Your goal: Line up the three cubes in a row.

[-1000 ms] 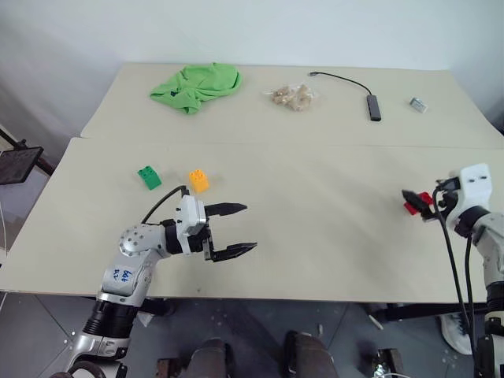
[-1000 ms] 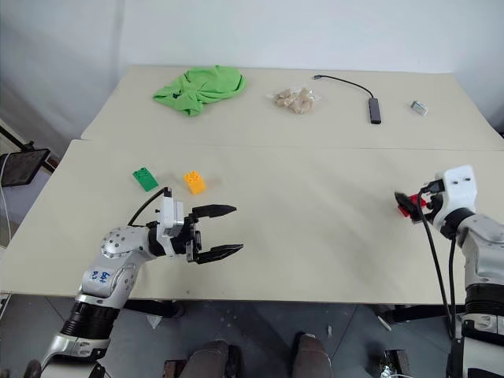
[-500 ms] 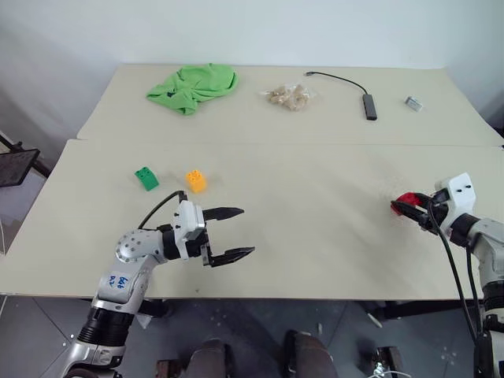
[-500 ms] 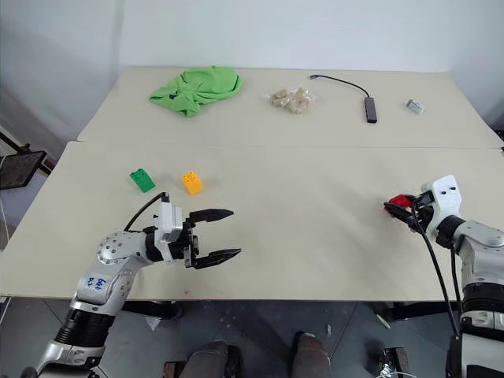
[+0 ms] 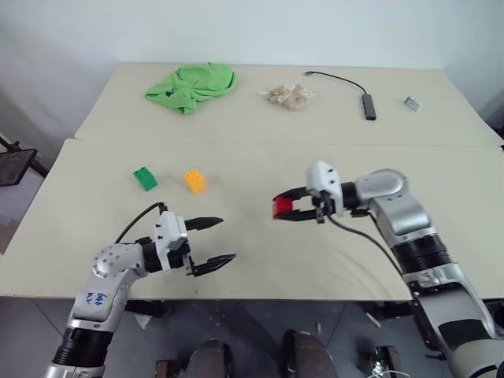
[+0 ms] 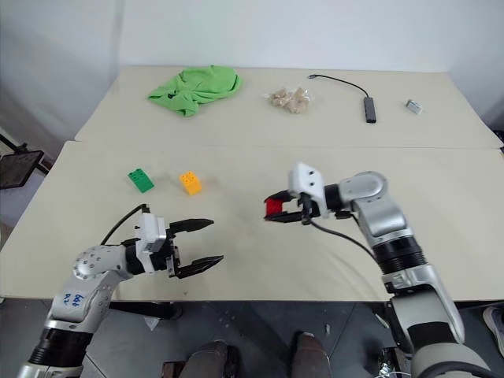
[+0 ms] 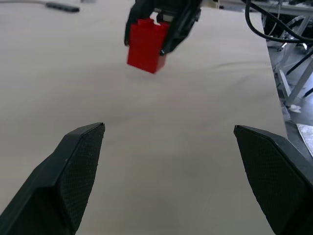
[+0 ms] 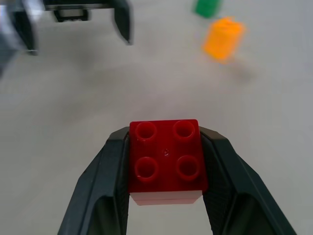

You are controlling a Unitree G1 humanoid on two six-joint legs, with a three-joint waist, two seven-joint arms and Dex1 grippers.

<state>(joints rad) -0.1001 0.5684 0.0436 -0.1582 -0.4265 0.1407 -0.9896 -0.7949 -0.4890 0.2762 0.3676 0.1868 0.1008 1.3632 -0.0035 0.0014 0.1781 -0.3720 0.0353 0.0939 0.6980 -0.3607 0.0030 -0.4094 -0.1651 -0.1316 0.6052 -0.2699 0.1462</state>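
Red block (image 5: 283, 207), gripped in your right hand (image 5: 287, 208) at frame centre: set it down right of the orange block (image 5: 195, 181), level with the green block (image 5: 144, 178); left hand (image 5: 214, 241) wide, empty.

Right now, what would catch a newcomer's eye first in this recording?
The red studded plastic cube, clamped in the right gripper above the middle of the near table. To the robot's left lie the green cube and yellow-orange cube, side by side but apart. The left gripper hangs open near the front edge.
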